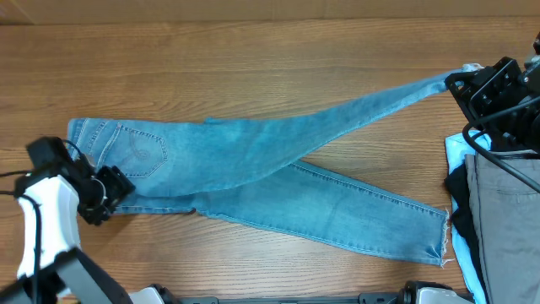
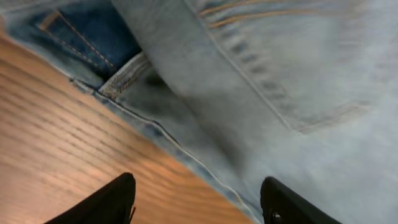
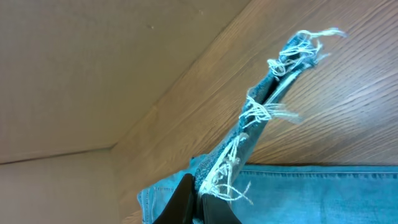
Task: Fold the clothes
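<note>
The jeans (image 1: 253, 169) lie across the table (image 1: 253, 59), waist at the left, one leg flat and the other stretched toward the far right. Our right gripper (image 3: 200, 208) is clamped on that leg's frayed hem (image 3: 273, 93). Our left gripper (image 2: 198, 202) gapes wide at the waistband (image 2: 124, 78), holding nothing. We judge the denim heavy, limp and grippy, best taken by seams and hems. We read no writing; any brand patch may be hidden.

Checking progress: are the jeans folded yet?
Not folded: jeans lie spread full length, legs crossing, right gripper pinching one frayed hem.
</note>
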{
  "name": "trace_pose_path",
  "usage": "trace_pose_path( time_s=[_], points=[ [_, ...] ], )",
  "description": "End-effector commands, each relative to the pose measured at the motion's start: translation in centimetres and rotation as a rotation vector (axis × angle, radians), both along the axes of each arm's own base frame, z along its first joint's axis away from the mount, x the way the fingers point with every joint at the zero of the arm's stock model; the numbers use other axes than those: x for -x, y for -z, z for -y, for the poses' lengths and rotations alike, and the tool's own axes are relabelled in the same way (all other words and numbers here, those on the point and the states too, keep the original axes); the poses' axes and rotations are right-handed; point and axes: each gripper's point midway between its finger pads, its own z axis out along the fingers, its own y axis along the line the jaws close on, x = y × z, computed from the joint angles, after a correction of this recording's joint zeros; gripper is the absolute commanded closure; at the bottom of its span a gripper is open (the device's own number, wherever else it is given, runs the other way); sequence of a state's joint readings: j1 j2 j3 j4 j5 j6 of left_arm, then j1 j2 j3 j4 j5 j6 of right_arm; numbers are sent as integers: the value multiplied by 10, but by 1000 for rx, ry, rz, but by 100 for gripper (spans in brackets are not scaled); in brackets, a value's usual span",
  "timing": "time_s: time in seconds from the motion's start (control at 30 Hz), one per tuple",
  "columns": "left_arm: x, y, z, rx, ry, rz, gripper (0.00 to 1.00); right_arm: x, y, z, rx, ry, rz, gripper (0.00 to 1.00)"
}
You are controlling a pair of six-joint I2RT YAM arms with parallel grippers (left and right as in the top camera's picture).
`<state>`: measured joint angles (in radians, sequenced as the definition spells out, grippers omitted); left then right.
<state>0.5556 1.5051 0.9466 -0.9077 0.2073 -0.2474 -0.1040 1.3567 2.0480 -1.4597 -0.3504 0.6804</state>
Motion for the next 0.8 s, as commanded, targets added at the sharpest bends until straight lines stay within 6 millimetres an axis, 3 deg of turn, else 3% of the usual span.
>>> trace_pose_path(
  time_s=[0.0,0.1,0.3,0.4,0.43,0.53,0.63,0.7,0.77],
  points=[
    [-5,25,-5,-15,5,-7,35,5,-12,4,23,15,43,96],
    [-22,24,-8,-15,11,67,36,6,-10,4,23,15,36,96],
    [-37,19,-11,-21,18,135,37,7,-7,8,44,30,23,96],
    [-40,19,-14,-36,24,150,55,7,-6,10,54,42,22,96],
    [-40,19,-14,-34,24,149,67,7,-6,10,54,42,22,96],
    [-39,19,-13,-31,24,145,92,6,-6,14,67,58,21,96],
    [-38,17,-11,-17,23,143,96,6,-5,19,88,82,18,96],
    [-43,5,-8,22,24,172,96,6,-4,21,95,91,17,96],
    [-50,-23,-12,43,28,222,96,6,-4,23,102,99,16,96]
  ],
)
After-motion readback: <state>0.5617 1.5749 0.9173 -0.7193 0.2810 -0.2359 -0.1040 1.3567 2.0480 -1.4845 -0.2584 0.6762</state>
